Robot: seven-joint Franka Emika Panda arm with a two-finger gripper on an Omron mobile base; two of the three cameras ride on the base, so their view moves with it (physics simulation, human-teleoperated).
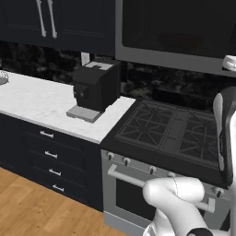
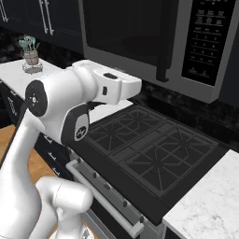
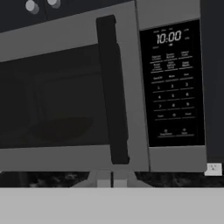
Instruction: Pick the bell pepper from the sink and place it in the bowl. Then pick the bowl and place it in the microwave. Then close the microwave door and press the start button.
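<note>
Arm [image 2: 56,107] is being seen reared up large at the left of the right base view, white links with dark joints, forearm reaching toward the microwave.

Microwave [image 2: 154,42] is being seen mounted over the stove [image 2: 149,149]. Microwave door [image 3: 65,96] is being shown closed, flush with the front — dark glass window, grey frame, dark vertical handle bar [image 3: 113,89] at its right edge.

Control panel [image 3: 171,83] is being seen just right of the handle bar, dark, with a lit clock display at the top and rows of buttons below.

Bowl [image 3: 61,127] is being made out dimly through the door glass, a wide shallow shape low inside the microwave. Bell pepper cannot be told through the glass.

Tabletop [image 1: 41,103] of white marble is being seen left of the stove, carrying a black coffee machine [image 1: 94,87]. A small potted plant [image 2: 30,55] is being seen on it farther left.

Claw [image 3: 109,178] is being seen at the bottom of the hand view, below the lower end of the handle bar — fingers [image 3: 103,179] together, side by side, nothing between them.
</note>
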